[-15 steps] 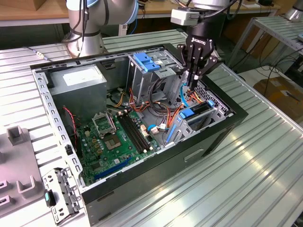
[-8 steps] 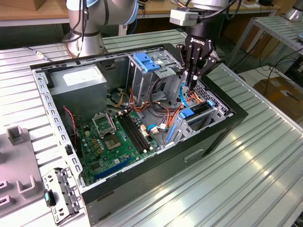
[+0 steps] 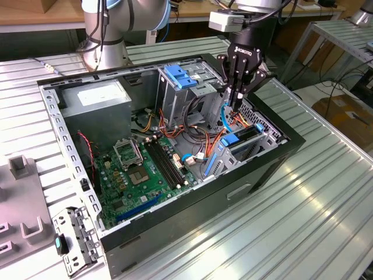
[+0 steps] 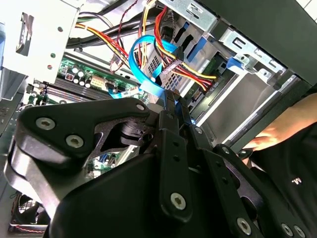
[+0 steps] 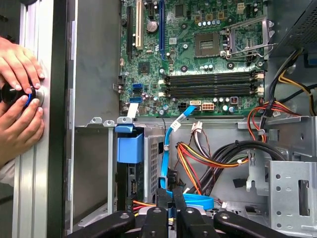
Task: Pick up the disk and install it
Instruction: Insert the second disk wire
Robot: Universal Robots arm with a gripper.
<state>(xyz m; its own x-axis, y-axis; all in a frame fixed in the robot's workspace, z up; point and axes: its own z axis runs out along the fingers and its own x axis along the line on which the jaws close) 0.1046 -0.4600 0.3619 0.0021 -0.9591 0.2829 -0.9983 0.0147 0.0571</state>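
Note:
The disk (image 3: 243,142) stands on edge in the low drive bay at the case's exterior-view right, its blue rail (image 3: 231,139) on top. In the first wrist view the disk (image 5: 132,183) shows as a dark edge under a blue plastic tab (image 5: 130,147). My gripper (image 3: 235,104) hangs just above and behind that bay, over the cable bundle. Its fingers (image 5: 163,206) are closed on a blue ribbon cable (image 4: 148,82).
The open computer case (image 3: 274,166) holds a motherboard (image 3: 140,169), a grey power supply (image 3: 96,99) and a metal cage with a blue handle (image 3: 180,77). Loose coloured wires (image 5: 208,161) lie under the gripper. A person's hands (image 5: 20,99) rest outside the case wall. A metal bracket (image 3: 73,239) lies on the table.

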